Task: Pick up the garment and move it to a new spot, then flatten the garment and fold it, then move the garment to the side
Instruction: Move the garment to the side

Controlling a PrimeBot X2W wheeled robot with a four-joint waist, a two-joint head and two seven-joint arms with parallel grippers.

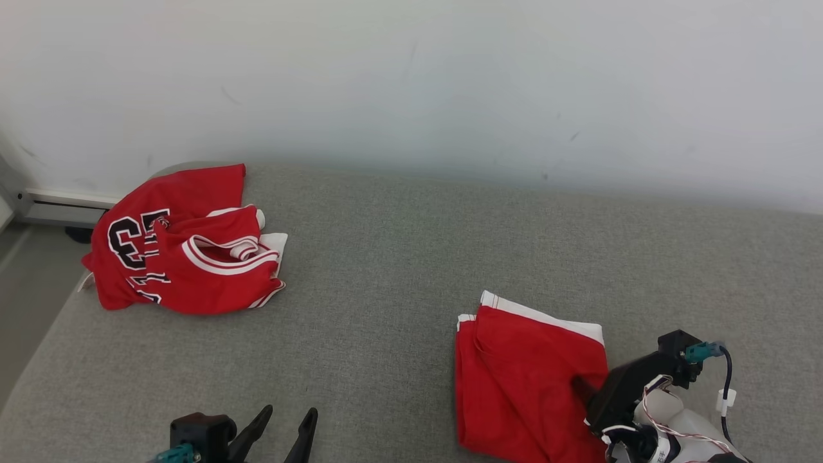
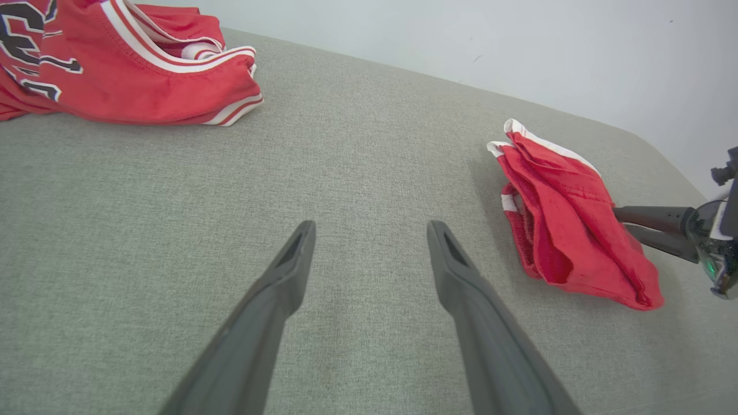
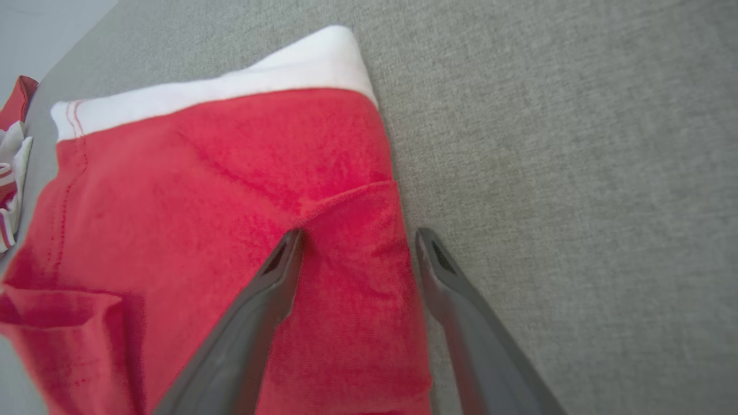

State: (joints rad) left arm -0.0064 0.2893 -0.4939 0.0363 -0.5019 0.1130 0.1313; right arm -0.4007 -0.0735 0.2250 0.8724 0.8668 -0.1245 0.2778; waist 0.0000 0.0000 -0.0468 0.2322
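Our right pincer (image 3: 358, 236) is spread wide at the edge of the folded red garment (image 1: 527, 379). One finger is over the red cloth. The other is just beside the cloth's edge, over the grey cushion (image 1: 386, 257). It is not pinching anything.

Our left pincer (image 2: 372, 226) is spread wide too. It is low over bare cushion, well apart from both clothes.

The folded garment lies on the right side of the cushion, near us. A crumpled red jersey (image 1: 186, 257) lies on the far left, by the wall (image 1: 411, 77).

We think the cloth is soft, light and floppy. It may sag and come unfolded if we lift only one layer. So we think it is best to pinch all the layers together at the edge.
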